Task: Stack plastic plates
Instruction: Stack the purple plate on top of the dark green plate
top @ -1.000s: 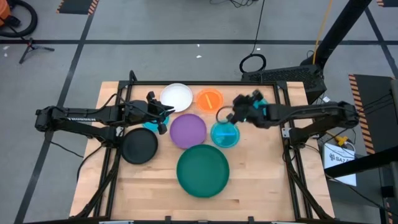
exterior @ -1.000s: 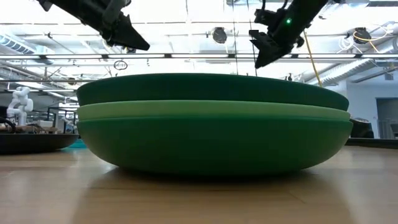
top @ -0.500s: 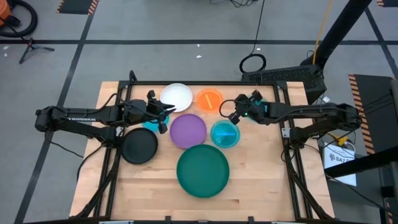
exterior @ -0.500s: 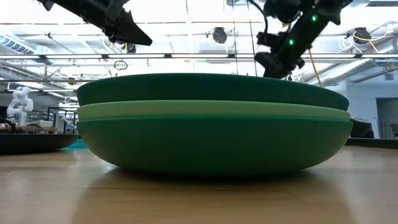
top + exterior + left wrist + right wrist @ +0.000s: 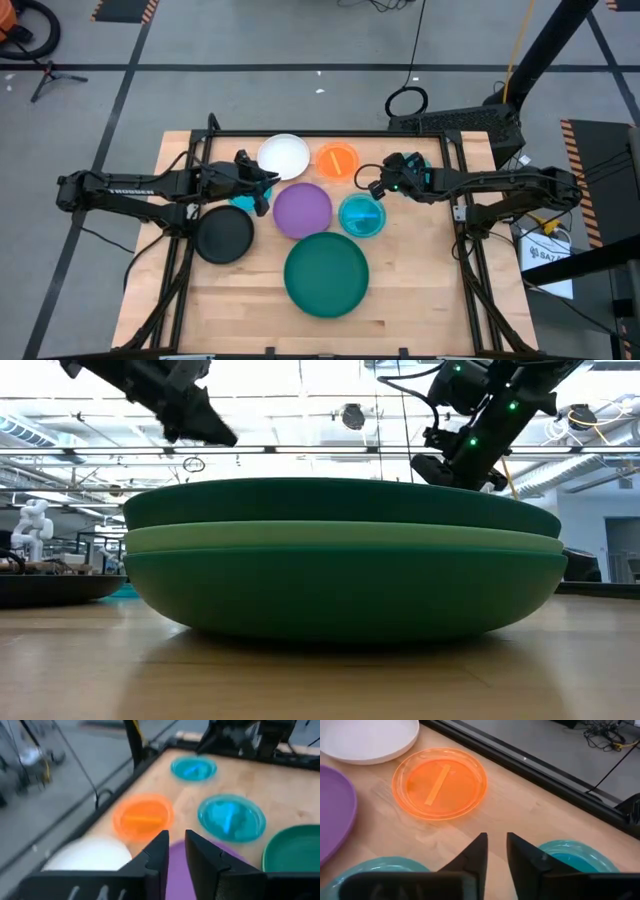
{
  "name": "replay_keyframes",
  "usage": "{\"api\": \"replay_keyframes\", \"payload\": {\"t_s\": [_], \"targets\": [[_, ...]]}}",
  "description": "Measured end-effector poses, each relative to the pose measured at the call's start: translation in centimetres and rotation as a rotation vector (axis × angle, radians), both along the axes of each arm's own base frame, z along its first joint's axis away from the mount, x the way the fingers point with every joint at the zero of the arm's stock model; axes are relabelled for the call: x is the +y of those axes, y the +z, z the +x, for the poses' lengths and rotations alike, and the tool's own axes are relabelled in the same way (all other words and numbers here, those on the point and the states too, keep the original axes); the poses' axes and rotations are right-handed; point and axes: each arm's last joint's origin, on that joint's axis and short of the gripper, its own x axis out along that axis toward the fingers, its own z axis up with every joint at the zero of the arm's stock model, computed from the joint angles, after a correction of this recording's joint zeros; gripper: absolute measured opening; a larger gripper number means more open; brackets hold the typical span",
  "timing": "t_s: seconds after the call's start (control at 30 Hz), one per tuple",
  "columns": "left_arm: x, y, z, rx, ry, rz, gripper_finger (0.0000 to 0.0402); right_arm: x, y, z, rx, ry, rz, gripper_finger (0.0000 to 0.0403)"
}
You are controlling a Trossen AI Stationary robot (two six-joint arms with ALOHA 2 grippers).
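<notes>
The purple plate (image 5: pixel 302 210) lies in the middle of the desk (image 5: pixel 420 290). Behind it are the white plate (image 5: pixel 284 156) and the orange plate (image 5: pixel 337 158). A blue plate (image 5: pixel 361 216) is to its right, the black plate (image 5: pixel 224 235) to its left, and the green plates (image 5: pixel 326 272) in front.

The left pincer (image 5: pixel 262 188) hangs over its left edge, the right pincer (image 5: pixel 377 184) over the bare desk to its right. Both have only a thin gap and hold nothing.

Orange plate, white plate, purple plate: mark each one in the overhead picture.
orange plate (image 5: pixel 338 158), high view, centre of its translucent face.
white plate (image 5: pixel 284 156), high view, middle of its bare white face.
purple plate (image 5: pixel 302 210), high view, centre of the plate.
</notes>
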Motion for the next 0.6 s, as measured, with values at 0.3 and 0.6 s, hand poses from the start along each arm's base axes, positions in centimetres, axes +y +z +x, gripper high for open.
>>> {"api": "replay_keyframes", "payload": {"t_s": [0.3, 0.6], "targets": [[-0.6, -3.3, 0.9, 0.154, 0.111, -0.230, 0.0069, -0.5, 0.2, 0.1, 0.010, 0.021, -0.032, 0.0117], [-0.6, -5.0, 2.6, 0.280, 0.062, -0.138, 0.0069, -0.5, 0.3, 0.9, -0.090, 0.072, 0.035, 0.0122]]}}
